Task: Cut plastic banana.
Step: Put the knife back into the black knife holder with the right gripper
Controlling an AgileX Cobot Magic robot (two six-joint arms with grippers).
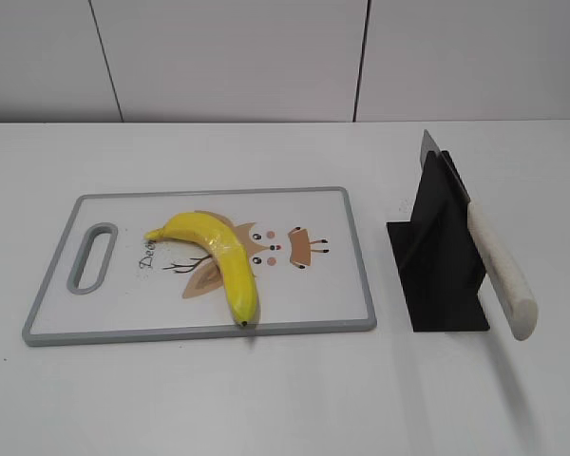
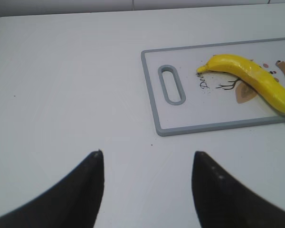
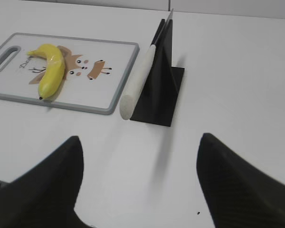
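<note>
**Both arms back, knife in its stand, banana waiting on the board**

From my seat I see the plastic banana (image 1: pixel 218 256) lying whole on the cutting board (image 1: pixel 351 256), curved, its dark tip at the near edge and its stem pointing toward the board's handle slot (image 1: pixel 93 256). It sits near the board's middle, over the printed cartoon, which leaves bare board to its right.

The knife (image 1: pixel 494 266) rests in a black stand (image 1: pixel 437 275) just beside the board's right edge. Its blade is tucked into the stand and its pale handle slopes out toward the near side. I judge that is deliberate: the handle is offered toward my right arm, free of the table, so fingers can close around it.

My left gripper (image 2: pixel 147 190) hovers over bare table (image 2: pixel 61 95), well short of the board, fingers spread wide with nothing between them. My right gripper (image 3: pixel 140 185) is likewise spread and empty, aimed at the knife but well apart from it.

As I read it, no cut has begun. The sensible first step is for the right arm to take the handle, the left perhaps to steady the banana.
</note>
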